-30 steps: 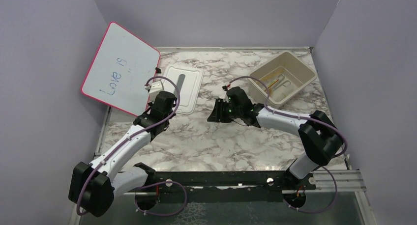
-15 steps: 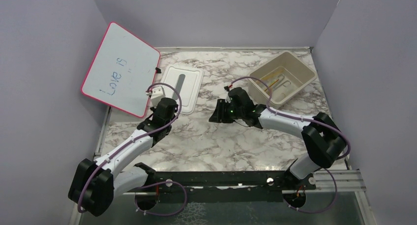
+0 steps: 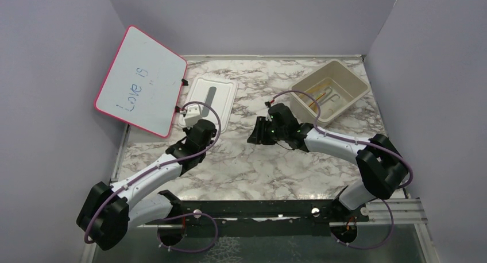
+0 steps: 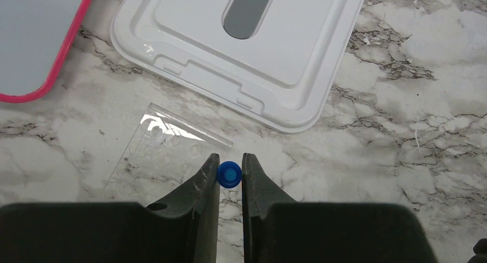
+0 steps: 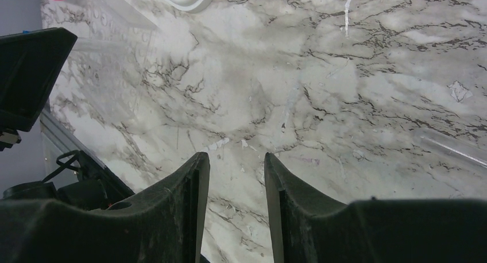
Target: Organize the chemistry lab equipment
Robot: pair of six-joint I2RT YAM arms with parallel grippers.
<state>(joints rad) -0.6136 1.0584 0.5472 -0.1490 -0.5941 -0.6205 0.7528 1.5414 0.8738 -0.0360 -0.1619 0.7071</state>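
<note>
Left gripper (image 4: pixel 230 161) has its two fingers drawn narrow around a tiny blue piece (image 4: pixel 229 174), a small round cap that sits between the finger pads, a little behind the tips. The piece is lifted clear of the marble table (image 4: pixel 402 131) under it.

Just to the left of the fingers lies a clear plastic plate with round holes (image 4: pixel 163 151), the top of a stand that rises off the table, its near corner passing beside the left finger. Ahead of the fingertips is a white lid (image 4: pixel 252 56) with a grey slot, and far to the left of it is the corner of the pink-framed whiteboard (image 4: pixel 34 39).

The right gripper (image 5: pixel 234 159) is empty, its jaws moderately apart, and hovers over bare marble. Beyond it, at the far right of the table, stands a beige bin (image 3: pixel 356 81) with a few long thin items (image 3: pixel 321 95) inside, too small to name.

I judge that the step in hand is the lowering of the blue piece to put it down, with much of the equipment already collected in the bin. The next move probably calls for a firm hold on this small round thing, which could slip out easily, a steady lowering, and then a release.
</note>
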